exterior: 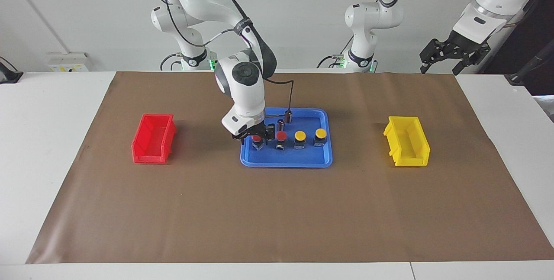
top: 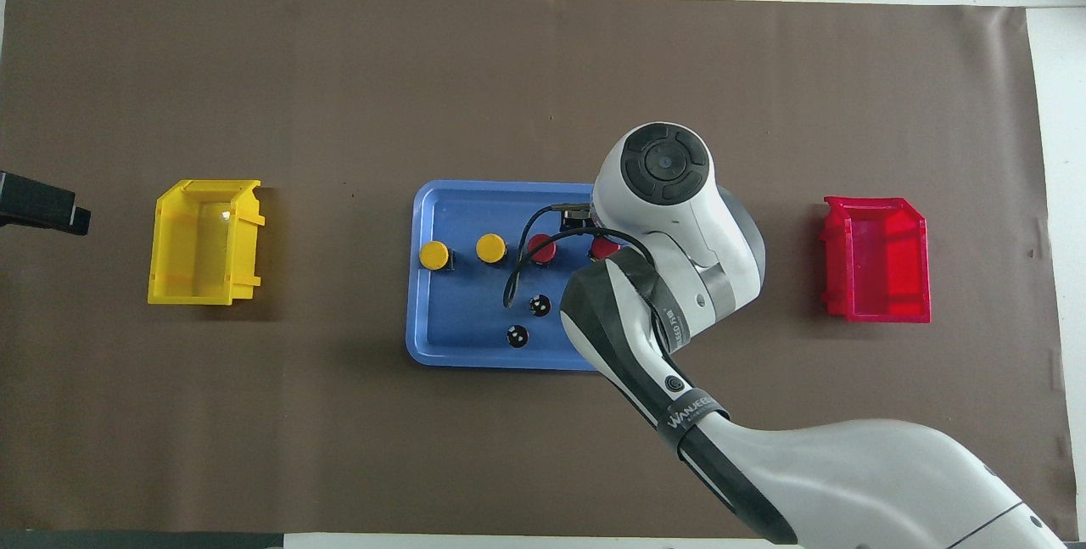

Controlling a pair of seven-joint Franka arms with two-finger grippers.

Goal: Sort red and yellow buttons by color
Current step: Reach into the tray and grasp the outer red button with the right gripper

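The right end effector (exterior: 257, 136) is lowered into the blue tray (exterior: 259, 161), its fingers spread around the red button (exterior: 257, 140) at the row's end toward the right arm. A second red button (exterior: 281, 137) and two yellow buttons (exterior: 300, 136) stand beside it. The left end effector (exterior: 450, 57) is held waiting, fingers apart.

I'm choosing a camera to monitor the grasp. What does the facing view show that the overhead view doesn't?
Only the facing view shows the right tool down at the end red button, fingers either side of it, and the left tool raised, waiting off the mat. Only the overhead view shows the two dark cylinders from straight above. Both show the blue tray, the other red button, two yellow buttons and both bins.
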